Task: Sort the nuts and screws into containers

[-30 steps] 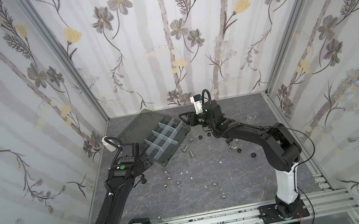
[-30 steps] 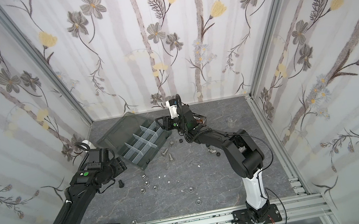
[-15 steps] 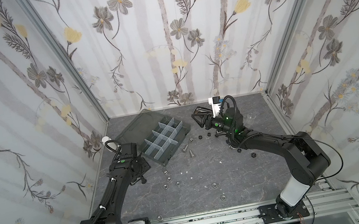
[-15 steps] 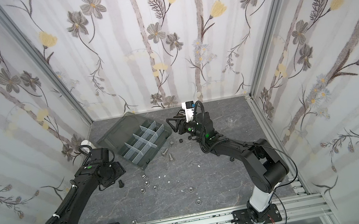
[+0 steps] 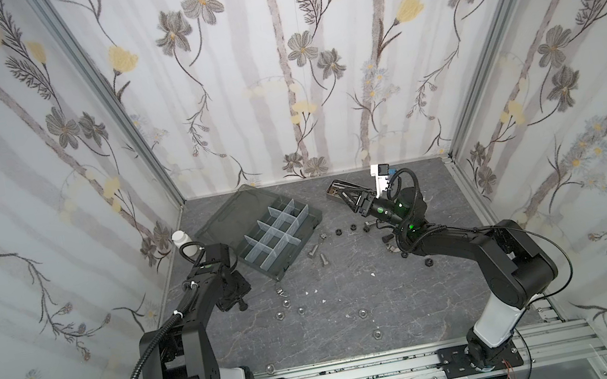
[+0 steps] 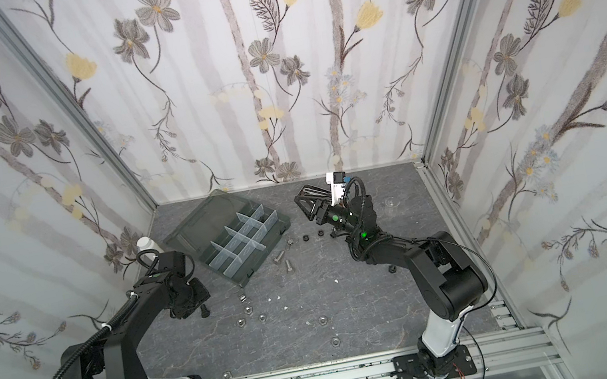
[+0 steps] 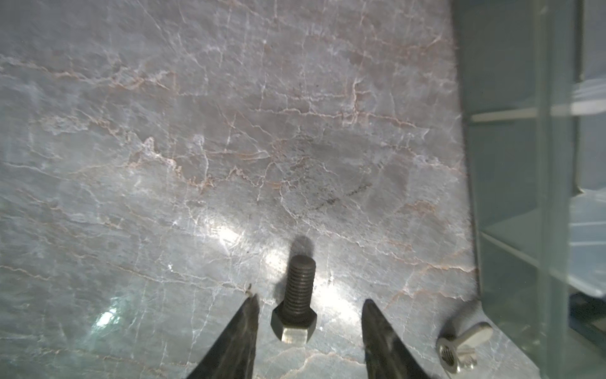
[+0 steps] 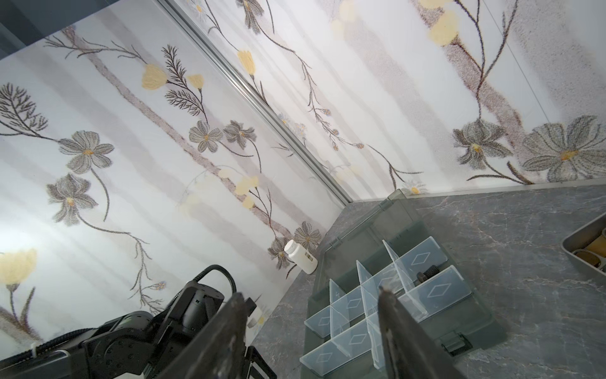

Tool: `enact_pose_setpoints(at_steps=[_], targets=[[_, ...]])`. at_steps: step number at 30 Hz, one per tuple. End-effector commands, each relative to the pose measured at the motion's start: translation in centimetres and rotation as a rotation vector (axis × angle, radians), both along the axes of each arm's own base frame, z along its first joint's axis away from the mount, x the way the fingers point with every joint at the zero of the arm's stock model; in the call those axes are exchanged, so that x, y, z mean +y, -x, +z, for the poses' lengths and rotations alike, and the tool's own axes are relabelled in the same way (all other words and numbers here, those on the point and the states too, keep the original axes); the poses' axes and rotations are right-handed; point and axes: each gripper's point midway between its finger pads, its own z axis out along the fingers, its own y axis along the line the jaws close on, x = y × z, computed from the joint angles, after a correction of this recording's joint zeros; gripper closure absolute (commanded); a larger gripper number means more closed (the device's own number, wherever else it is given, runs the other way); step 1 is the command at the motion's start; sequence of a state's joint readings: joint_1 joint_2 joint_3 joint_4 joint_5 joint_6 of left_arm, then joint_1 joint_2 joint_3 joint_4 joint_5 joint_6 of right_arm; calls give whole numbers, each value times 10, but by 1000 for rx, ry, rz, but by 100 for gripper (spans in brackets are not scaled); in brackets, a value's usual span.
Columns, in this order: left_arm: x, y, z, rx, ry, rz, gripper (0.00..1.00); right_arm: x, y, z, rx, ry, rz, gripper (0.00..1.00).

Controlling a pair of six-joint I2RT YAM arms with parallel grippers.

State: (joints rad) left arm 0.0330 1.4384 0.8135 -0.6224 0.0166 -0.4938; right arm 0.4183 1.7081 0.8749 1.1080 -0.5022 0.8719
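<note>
The left pincer (image 7: 310, 300) has dropped to the table (image 5: 355, 299) near its left edge and is narrowing, half open, astride a black screw (image 7: 296, 300), not yet touching. The right pincer (image 8: 311, 292), open and empty, has withdrawn from the containers (image 5: 274, 233); a grasp seems imminent.

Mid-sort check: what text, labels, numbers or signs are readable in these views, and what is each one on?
No words or numbers can be read in any view.
white bottle: it carries a barcode label; the bars show, but any digits are too small to read.
organizer box: a diamond outline is moulded into the upright dividers, with no lettering.
</note>
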Motion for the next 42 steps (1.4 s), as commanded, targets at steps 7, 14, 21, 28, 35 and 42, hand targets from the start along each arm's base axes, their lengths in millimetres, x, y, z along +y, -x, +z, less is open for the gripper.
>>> enact_pose_setpoints(at_steps=[7,14,21,28,35,42], targets=[[7,-1,-24,60,-27,-12,58,-7,8,22,-70,-64,20,35],[7,0,-30,80,-26,-16,65,-7,7,23,-73,-66,21,34],[6,1,-40,106,-19,-24,76,-8,9,24,-81,-70,26,32],[7,-1,-38,100,-27,-23,86,-7,8,20,-75,-88,66,22],[7,-5,-30,72,-26,-28,97,1,9,17,-60,-106,133,0],[6,-11,-13,26,-26,-30,100,0,6,13,-42,-98,120,0]])
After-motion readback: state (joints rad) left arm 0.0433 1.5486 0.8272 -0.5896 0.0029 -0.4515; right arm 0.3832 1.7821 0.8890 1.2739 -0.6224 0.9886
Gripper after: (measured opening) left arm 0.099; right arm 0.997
